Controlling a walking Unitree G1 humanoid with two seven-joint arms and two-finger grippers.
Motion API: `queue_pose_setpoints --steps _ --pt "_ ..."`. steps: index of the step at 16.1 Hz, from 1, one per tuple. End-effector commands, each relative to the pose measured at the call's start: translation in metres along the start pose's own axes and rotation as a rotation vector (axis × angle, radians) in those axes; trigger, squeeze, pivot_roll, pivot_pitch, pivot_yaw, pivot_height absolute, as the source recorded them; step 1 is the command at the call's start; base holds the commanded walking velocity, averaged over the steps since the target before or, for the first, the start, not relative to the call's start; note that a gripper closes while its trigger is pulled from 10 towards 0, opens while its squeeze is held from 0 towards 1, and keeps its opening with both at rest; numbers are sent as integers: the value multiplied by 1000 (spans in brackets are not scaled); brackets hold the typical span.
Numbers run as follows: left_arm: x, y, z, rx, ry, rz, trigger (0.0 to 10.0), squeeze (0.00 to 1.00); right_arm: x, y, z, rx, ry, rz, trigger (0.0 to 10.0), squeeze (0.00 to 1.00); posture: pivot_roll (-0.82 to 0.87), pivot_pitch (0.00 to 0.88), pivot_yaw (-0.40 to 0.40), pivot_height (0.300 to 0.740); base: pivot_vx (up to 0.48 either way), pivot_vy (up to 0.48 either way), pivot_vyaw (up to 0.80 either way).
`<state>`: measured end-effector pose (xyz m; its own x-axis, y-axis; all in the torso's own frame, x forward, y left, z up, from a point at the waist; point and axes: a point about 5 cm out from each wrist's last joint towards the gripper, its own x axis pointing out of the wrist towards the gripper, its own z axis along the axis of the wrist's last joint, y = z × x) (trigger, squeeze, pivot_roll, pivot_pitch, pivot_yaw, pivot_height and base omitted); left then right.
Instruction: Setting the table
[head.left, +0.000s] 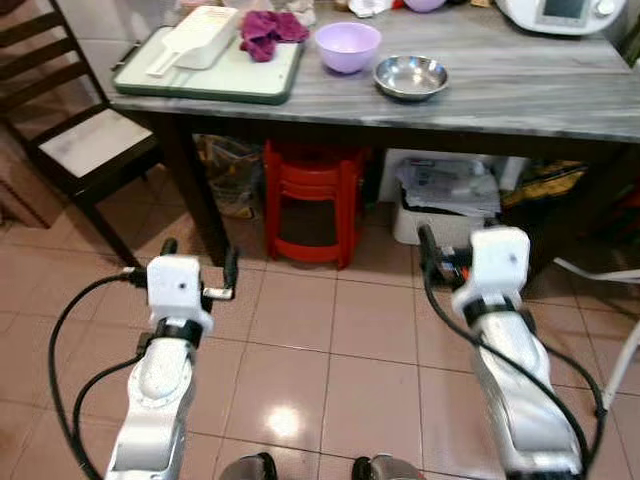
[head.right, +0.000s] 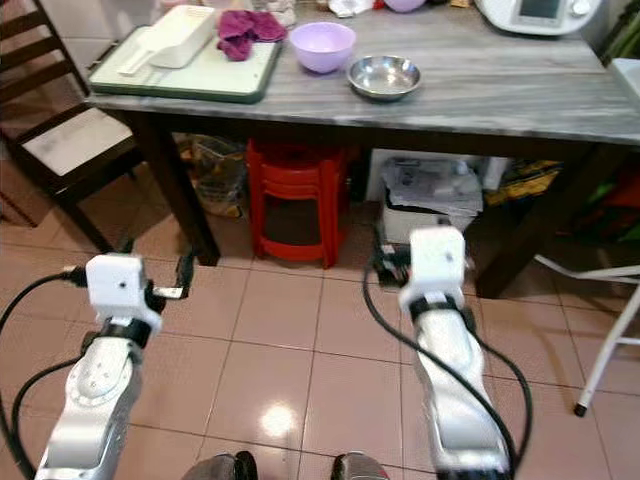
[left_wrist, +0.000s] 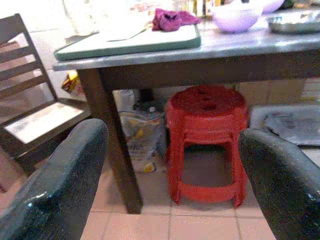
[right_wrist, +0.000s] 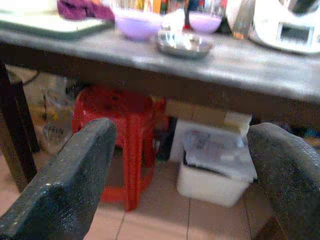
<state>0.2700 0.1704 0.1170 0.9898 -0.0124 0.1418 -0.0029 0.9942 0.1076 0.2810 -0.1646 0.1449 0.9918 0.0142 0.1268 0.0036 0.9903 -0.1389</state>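
Observation:
A grey table (head.left: 520, 85) stands ahead of me. On it sit a purple bowl (head.left: 347, 46) and, just to its right, a steel bowl (head.left: 410, 77). At the table's left end a green-rimmed white board (head.left: 215, 72) carries a white scoop (head.left: 198, 36) and a magenta cloth (head.left: 270, 32). My left gripper (head.left: 200, 258) is held at about table height, short of the table, open and holding nothing. My right gripper (right_wrist: 185, 180) is held at the same height, open and also holding nothing. Both point toward the table.
Under the table are stacked red stools (head.left: 312, 200), a white bin with papers (head.left: 445, 205) and a bag (head.left: 228, 175). A dark wooden chair (head.left: 80, 140) stands at the left. A white appliance (head.left: 565, 14) sits at the table's far right. White legs (head.left: 620, 370) show at right.

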Motion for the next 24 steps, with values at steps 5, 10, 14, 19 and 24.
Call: queue_pose_setpoints --steps 5,10,14,19,24 --pt "-10 -1 -7 21 18 -31 10000 0 -15 -10 -2 52 24 -30 10000 0 -139 184 22 740 0 0 0" --pt "-22 6 -15 44 38 -33 10000 0 -29 -13 -1 -26 37 12 10000 0 -131 159 29 740 0 0 0" --pt "-32 13 -20 42 62 27 10000 0 -26 -5 -2 32 19 11 10000 0 -109 162 1 740 0 0 0" --pt "-32 10 -15 18 57 22 10000 0 -31 -8 -11 5 30 0 10000 0 -82 170 -16 740 0 0 0" --pt "-25 -3 -13 -16 56 -33 10000 0 -21 -10 -6 27 14 -37 10000 0 -99 185 -4 740 0 0 -448"
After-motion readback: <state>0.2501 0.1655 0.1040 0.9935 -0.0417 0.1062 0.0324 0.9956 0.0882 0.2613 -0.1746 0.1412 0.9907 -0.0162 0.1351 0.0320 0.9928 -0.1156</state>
